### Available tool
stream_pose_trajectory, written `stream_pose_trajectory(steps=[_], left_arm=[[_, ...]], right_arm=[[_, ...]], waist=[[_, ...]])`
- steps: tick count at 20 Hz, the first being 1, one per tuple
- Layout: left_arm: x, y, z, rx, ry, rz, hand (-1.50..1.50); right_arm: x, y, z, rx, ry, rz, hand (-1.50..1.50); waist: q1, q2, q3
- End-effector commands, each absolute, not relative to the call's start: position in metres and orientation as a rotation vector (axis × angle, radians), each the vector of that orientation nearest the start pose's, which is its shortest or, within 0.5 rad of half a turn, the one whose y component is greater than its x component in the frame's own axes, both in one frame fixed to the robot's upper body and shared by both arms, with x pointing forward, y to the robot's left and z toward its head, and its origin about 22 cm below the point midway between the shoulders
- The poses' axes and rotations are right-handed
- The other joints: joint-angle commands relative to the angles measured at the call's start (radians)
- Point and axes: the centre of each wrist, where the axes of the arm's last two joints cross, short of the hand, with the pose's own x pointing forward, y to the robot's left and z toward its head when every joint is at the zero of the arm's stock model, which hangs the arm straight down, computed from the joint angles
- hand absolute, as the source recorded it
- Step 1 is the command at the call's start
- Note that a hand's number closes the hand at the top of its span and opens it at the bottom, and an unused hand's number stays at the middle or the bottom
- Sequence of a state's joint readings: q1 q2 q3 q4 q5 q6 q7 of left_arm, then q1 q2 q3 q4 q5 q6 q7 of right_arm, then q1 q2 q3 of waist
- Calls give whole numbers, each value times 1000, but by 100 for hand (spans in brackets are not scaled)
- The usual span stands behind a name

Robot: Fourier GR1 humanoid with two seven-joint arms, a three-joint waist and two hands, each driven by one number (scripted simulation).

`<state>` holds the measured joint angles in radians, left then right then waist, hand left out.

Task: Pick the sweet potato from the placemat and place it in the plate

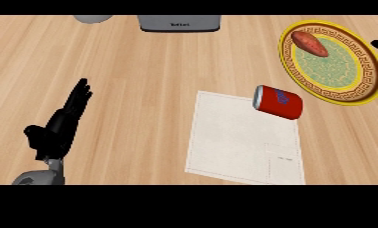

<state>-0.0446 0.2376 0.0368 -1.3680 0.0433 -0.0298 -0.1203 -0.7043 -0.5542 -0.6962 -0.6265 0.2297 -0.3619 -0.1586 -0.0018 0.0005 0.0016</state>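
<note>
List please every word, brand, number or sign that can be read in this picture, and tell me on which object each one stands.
Nothing can be read with certainty.
Grey appliance at the far edge: a short dark label on its front, too blurred to read.
Red can: a blue mark on its side, not legible.
Placemat: faint small print on its near right corner patch, too small to read.
Plate: only an ornamental border, no text.
</note>
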Motion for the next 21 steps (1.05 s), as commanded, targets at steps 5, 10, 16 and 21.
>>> stream_pose_trajectory(steps=[5, 10, 16, 21], left_arm=[[254, 306, -23, 146, -1541, -133, 0], [251, 316, -18, 137, -1520, -140, 0], [244, 304, -21, 155, -1515, -146, 0], [262, 302, -22, 152, -1528, -159, 0]], right_arm=[[269, -530, 52, -914, -1573, -496, -150], [224, -551, 41, -885, -1590, -385, -150], [194, -558, 18, -896, -1563, -344, -150], [186, -573, 15, -929, -1604, -357, -150]], waist=[[3, 3, 0], [-1, -1, -1], [4, -1, -1], [8, 3, 0]])
